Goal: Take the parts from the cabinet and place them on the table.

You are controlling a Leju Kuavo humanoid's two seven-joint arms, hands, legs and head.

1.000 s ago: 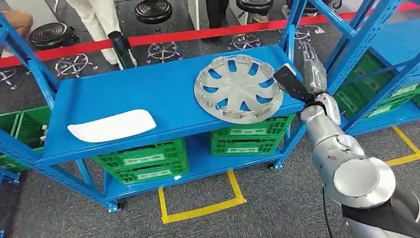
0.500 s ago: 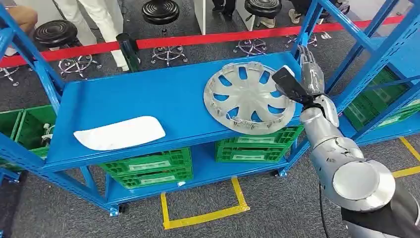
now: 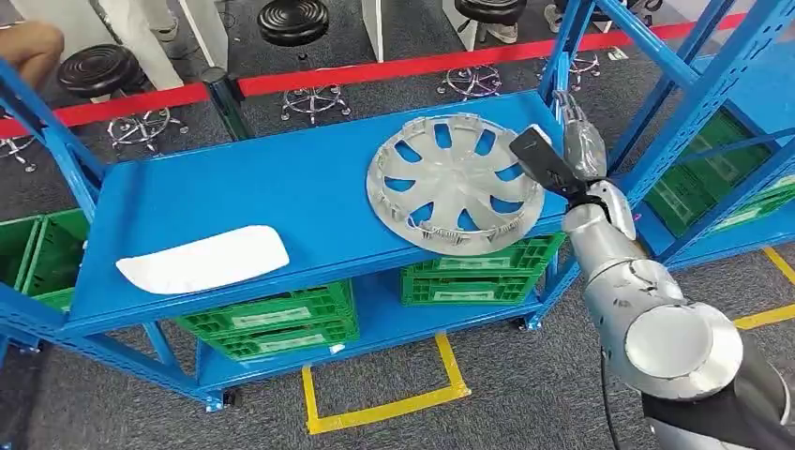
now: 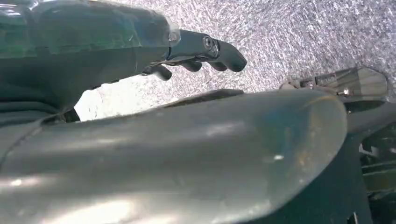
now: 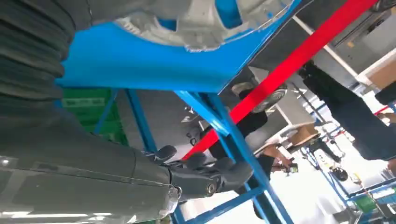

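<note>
Two parts are lying on the blue shelf (image 3: 281,187): a silver hubcap (image 3: 455,183) at the right end, its near rim overhanging the front edge, and a white panel (image 3: 202,260) well apart at the left end. Neither is on a table yet.

Right hand (image 3: 579,141) is reaching in at the hubcap's right rim, just beside the blue upright (image 3: 561,56). It is holding nothing; fingers are extended with a little gap between them, and contact with the rim cannot be confirmed from the head view. In the right wrist view the dark fingers (image 5: 210,175) are lying apart from the hubcap (image 5: 196,23), with open air around them.

Left hand (image 4: 196,51) is hanging over the floor, fingers loosely curled, empty.

Judgement: the step is the approach to grasp the hubcap. Recommended: bring the hand inward over the rim, keeping off the upright; take the rim or a spoke opening between thumb and fingers. The overhanging rim is offering access from below. Risk: a sideways push could tip it off the shelf.
</note>
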